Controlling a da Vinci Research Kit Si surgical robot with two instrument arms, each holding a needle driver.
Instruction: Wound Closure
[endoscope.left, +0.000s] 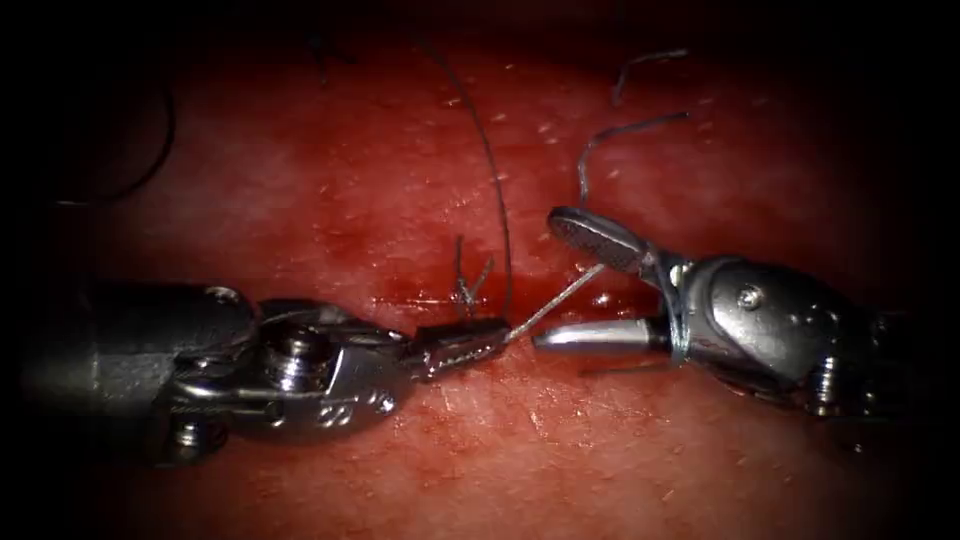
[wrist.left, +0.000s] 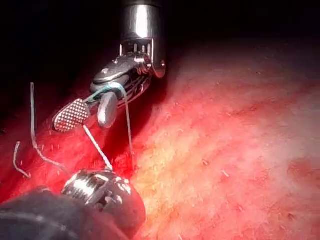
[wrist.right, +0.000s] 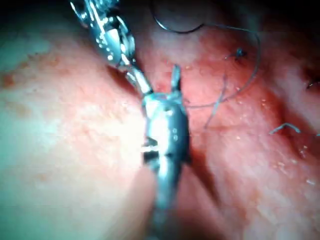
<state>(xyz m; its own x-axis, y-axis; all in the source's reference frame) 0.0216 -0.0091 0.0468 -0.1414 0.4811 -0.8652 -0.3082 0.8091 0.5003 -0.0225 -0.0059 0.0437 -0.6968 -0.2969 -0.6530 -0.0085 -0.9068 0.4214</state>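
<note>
Endoscope view, centre of frame: I see one knot (endoscope.left: 466, 290) with short cut ends already sitting on the cut (endoscope.left: 440, 297) in the tissue (endoscope.left: 520, 440), so I judge at least one stitch placed and the rest of the line not yet closed. My left tool (endoscope.left: 462, 345) has its jaws pinched together on the thread; the needle lies at the upper left, held by neither tool, and thread slants up right to the spread jaws of my right tool (endoscope.left: 572, 285), which hold nothing. Thread (endoscope.left: 492, 170) runs toward the upper frame.
</note>
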